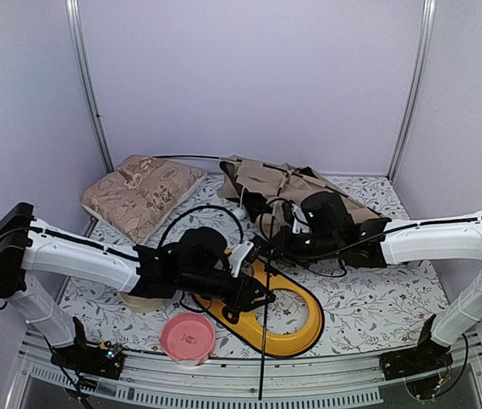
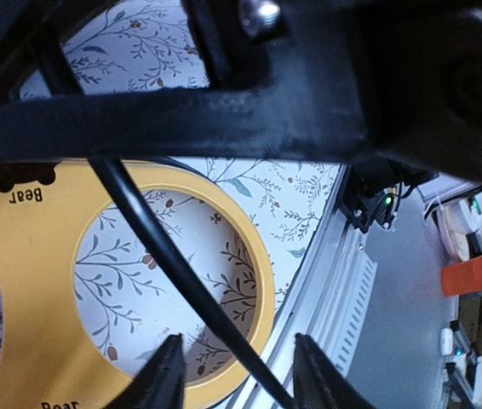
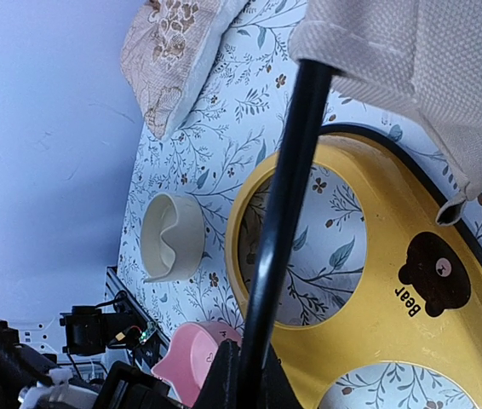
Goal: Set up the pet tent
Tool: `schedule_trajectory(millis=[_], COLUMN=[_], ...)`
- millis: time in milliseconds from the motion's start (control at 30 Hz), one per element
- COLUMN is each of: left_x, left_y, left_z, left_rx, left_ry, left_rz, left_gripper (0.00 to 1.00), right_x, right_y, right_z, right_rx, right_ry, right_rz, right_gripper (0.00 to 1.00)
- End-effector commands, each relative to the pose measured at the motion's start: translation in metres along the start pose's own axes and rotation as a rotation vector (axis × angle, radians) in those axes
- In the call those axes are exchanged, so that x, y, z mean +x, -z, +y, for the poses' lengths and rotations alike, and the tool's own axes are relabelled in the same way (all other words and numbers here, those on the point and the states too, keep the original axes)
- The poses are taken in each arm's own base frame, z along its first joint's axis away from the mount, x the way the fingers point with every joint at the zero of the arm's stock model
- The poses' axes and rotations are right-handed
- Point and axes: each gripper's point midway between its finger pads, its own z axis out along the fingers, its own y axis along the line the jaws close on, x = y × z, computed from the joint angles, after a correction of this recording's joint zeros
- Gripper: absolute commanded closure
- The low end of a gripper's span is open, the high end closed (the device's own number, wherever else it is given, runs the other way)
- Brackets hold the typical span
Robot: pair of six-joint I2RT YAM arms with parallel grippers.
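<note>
The pet tent lies collapsed at the back of the tabletop, a flat heap of beige fabric, not standing. Its long axis runs across the tabletop, slanting from the back left toward the right arm. The floral pillow sits off to its left, apart from it.

One thin black pole comes out of the fabric and runs almost straight toward the near edge. It crosses the yellow bowl stand and sticks out past the front rail. In the right wrist view the pole enters a hemmed fabric sleeve at its far end.

The right jaws are clenched on this pole just below the sleeve, over the stand. The left jaws are lower down, near the front of the stand. Their fingers stand apart with the pole passing between them, and a gap shows on either side, so they are released.

A pink bowl sits near the front edge, left of the stand. A cream bowl is just behind it, partly under the left arm.
</note>
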Motion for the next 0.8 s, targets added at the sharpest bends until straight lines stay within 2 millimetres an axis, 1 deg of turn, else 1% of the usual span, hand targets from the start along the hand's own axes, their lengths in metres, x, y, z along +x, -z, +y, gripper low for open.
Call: schedule_trajectory(millis=[0,133,200,267,333,467,567,600,667,767], left_x=[-0.003,-0.007,-0.010,-0.013,-0.019,-0.034,-0.047,-0.050,-0.057,-0.068], left_y=[-0.006,-0.006,-0.006,-0.006,-0.006,-0.004,-0.002,-0.002,-0.002,0.000], left_z=[-0.014,-0.018,-0.019,-0.021,-0.022,-0.024,-0.022,-0.019,-0.017,-0.018], left_rx=[0.040,0.047,0.049,0.052,0.048,0.058,0.061,0.062,0.075,0.107], left_ry=[-0.039,-0.054,-0.064,-0.070,-0.072,-0.061,-0.034,-0.020,0.008,0.037], left_rz=[0.008,0.004,0.000,-0.007,-0.022,-0.053,-0.077,-0.082,-0.093,-0.115], left_gripper=[0.69,0.99,1.00,1.00,1.00,1.00,1.00,1.00,1.00,1.00], right_x=[-0.030,-0.027,-0.024,-0.022,-0.019,-0.011,-0.004,0.001,0.007,0.017], right_y=[0.000,-0.001,0.001,0.007,0.014,0.033,0.054,0.059,0.069,0.082], right_z=[0.020,0.017,0.016,0.013,0.011,-0.002,-0.009,-0.017,-0.023,-0.032], right_rx=[-0.056,-0.054,-0.054,-0.052,-0.052,-0.033,-0.040,-0.031,-0.031,-0.042], right_ry=[0.060,0.062,0.067,0.074,0.087,0.095,0.094,0.089,0.083,0.082], right_rz=[-0.091,-0.078,-0.072,-0.075,-0.077,-0.083,-0.099,-0.097,-0.101,-0.095], right_gripper=[1.00,1.00,1.00,0.86,0.69,0.42,0.26,0.23,0.18,0.16])
